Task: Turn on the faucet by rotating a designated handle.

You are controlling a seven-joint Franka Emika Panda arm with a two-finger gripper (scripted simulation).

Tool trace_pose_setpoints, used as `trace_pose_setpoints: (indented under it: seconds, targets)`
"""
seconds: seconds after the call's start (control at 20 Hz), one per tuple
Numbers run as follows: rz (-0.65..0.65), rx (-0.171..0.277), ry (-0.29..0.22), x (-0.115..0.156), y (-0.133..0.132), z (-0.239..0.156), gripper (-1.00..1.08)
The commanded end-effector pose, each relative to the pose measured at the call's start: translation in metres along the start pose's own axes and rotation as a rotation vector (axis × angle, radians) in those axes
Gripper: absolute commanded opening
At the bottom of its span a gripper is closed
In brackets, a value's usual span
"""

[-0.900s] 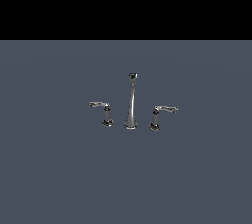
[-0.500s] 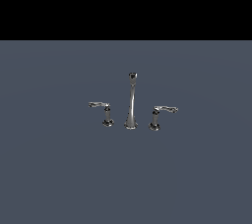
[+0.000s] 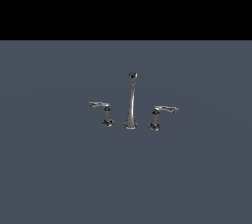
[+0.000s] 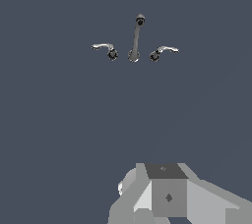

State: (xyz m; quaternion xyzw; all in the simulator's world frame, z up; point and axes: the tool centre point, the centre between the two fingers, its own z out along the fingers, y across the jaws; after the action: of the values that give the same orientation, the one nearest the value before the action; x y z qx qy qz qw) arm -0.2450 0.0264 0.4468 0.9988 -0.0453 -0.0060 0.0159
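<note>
The chrome faucet stands on the grey surface, with a tall slender spout [image 3: 131, 102] in the middle. The handle [image 3: 104, 111] with its lever pointing to the exterior view's left stands left of the spout. Its twin [image 3: 158, 115], with the lever pointing right, stands on the other side. The wrist view shows the spout [image 4: 136, 36], the handle [image 4: 106, 49] and the twin [image 4: 161, 52] from above, far off. Only a grey part of my gripper shows there, well away from the faucet. Its fingers are in view. No arm shows in the exterior view.
A flat grey surface [image 3: 59, 169] spreads all around the faucet. A black band fills the upper part of the exterior view.
</note>
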Motion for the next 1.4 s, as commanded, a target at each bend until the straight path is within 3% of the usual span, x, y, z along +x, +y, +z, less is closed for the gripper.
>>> trace_pose_setpoints:
  seconds: [0.0, 1.35]
  targets:
    - [0.046, 0.001, -0.001, 0.003, -0.008, 0.010, -1.00]
    - [0.640, 0.019, -0.011, 0.074, -0.097, 0.142, -1.00]
